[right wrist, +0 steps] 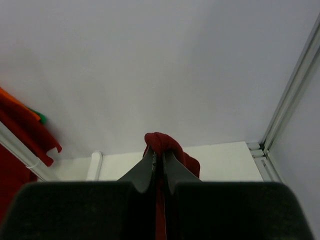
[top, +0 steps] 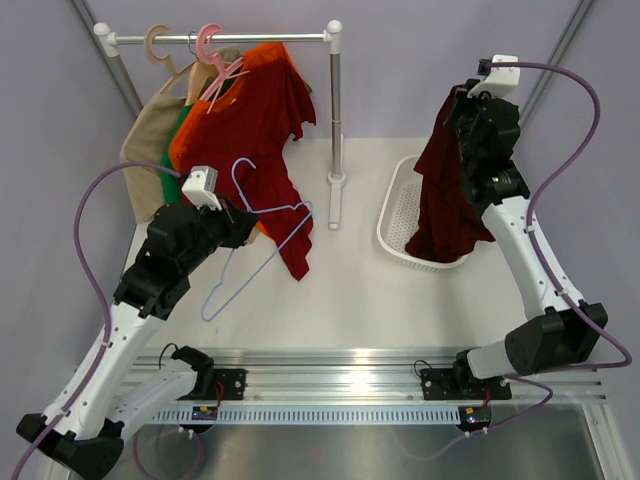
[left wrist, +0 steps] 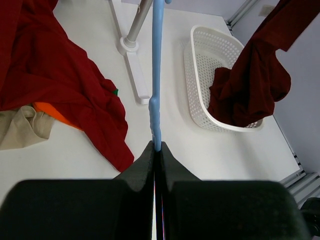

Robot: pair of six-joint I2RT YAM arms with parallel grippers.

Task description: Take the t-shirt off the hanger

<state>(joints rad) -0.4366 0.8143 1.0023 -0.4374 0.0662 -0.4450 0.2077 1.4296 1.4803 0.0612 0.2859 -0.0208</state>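
Note:
My left gripper (top: 245, 222) is shut on the pale blue-lilac wire hanger (left wrist: 157, 75) and holds it bare above the table; in the left wrist view its wire runs straight out from the shut fingertips (left wrist: 157, 147). My right gripper (top: 455, 100) is raised high at the back right and shut on a bunched fold of the maroon t-shirt (top: 445, 200). The shirt hangs limp from it, its lower end in the white basket (top: 395, 215). The fold shows between the jaws in the right wrist view (right wrist: 162, 141).
A white clothes rack (top: 335, 110) stands at the back middle, its foot on the table (left wrist: 131, 45). A brighter red shirt (top: 255, 120) on a pink hanger (top: 212, 50), an orange shirt (top: 185, 140) and a beige shirt (top: 150, 130) hang there, drooping onto the table.

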